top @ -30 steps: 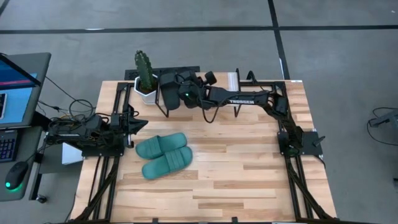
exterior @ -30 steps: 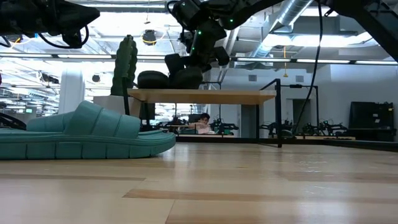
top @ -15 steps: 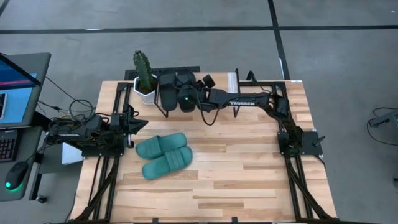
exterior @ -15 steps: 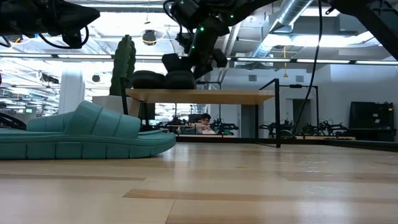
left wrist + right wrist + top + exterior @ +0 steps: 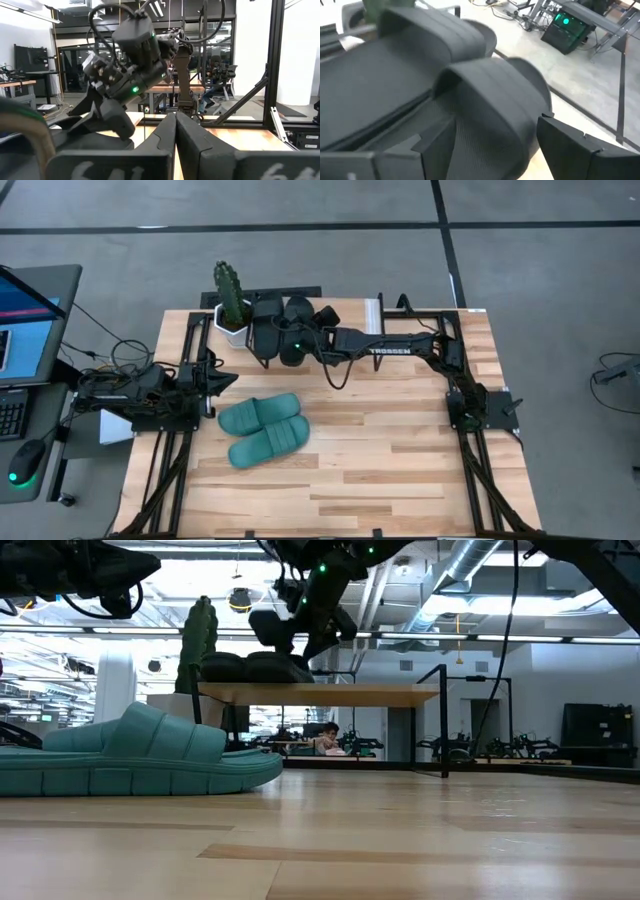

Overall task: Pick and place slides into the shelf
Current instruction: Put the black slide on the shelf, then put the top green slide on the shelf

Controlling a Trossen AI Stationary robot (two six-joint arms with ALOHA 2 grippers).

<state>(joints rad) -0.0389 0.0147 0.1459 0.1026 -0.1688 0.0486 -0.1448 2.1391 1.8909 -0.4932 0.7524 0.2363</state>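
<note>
Two black slides (image 5: 268, 323) (image 5: 485, 95) lie side by side, soles down, on the shelf (image 5: 350, 695) at the table's far edge. My right gripper (image 5: 292, 342) (image 5: 480, 160) hovers open at the right-hand one, a finger on either side of its strap, touching nothing that shows. In the low view it (image 5: 297, 635) stands just above the pair (image 5: 250, 667). Two teal slides (image 5: 262, 429) (image 5: 140, 755) lie soles down on the table left of centre. My left gripper (image 5: 228, 380) (image 5: 176, 131) waits shut at the table's left edge.
A cactus in a white pot (image 5: 232, 298) stands at the shelf's left end, close to the black slides. The shelf's right part (image 5: 375, 310) is bare. A laptop (image 5: 25, 320) sits on a side table left of the wooden table (image 5: 400, 460).
My right gripper has gone toward the table's left edge and down with the second black slide, laid it flat on the shelf beside the first, then opened and let go. The slide, tilted in the hold before, now lies level.
</note>
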